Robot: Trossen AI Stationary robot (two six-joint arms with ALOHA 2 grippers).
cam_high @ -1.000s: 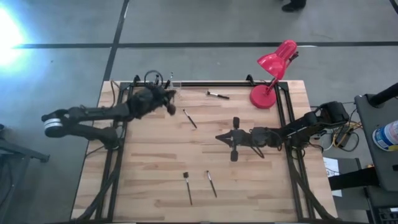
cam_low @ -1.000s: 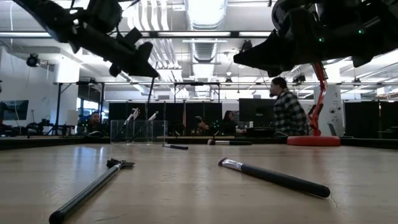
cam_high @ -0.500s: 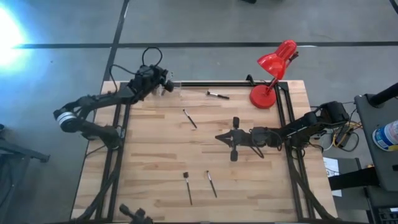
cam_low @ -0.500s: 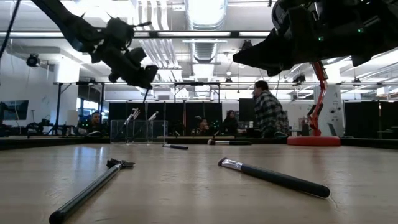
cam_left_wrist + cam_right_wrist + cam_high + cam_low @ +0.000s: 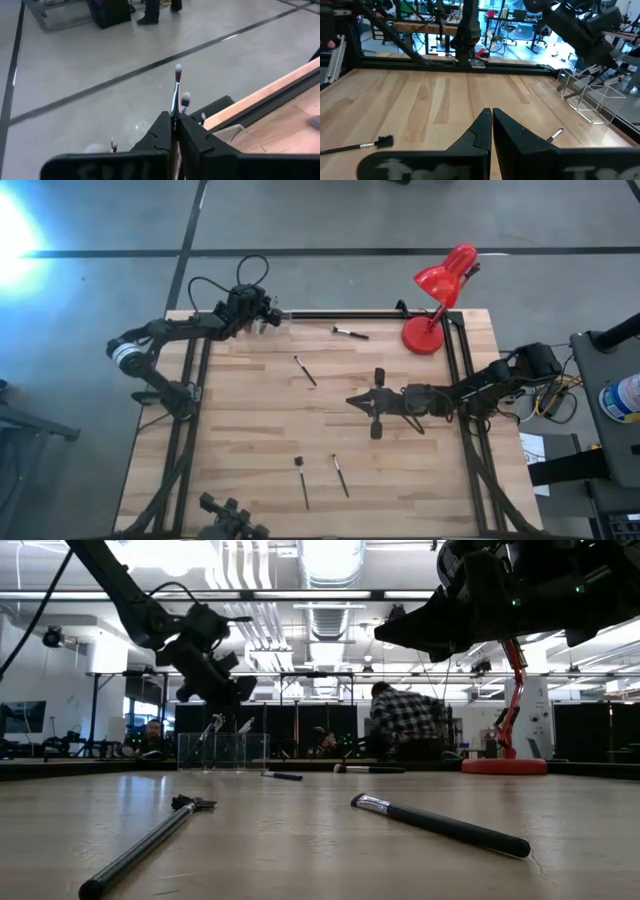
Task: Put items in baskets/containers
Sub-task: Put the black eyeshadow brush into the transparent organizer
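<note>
The wooden table (image 5: 250,430) carries a red lamp (image 5: 438,298) at its far right corner; the left gripper (image 5: 262,313) hovers over the clear containers (image 5: 222,751) at the far left edge, fingers pinching one brush (image 5: 176,92) upright; the right gripper (image 5: 375,405) waits mid-table, fingers pressed together — four brushes lie loose on the wood.

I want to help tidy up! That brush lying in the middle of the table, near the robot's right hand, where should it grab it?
Probably around the middle of the brush, on its thin straight handle, coming straight down from above. It lies flat and slanted on the bare table, so the fingers should turn to pinch across the handle. The right gripper, shut, is closest.
</note>
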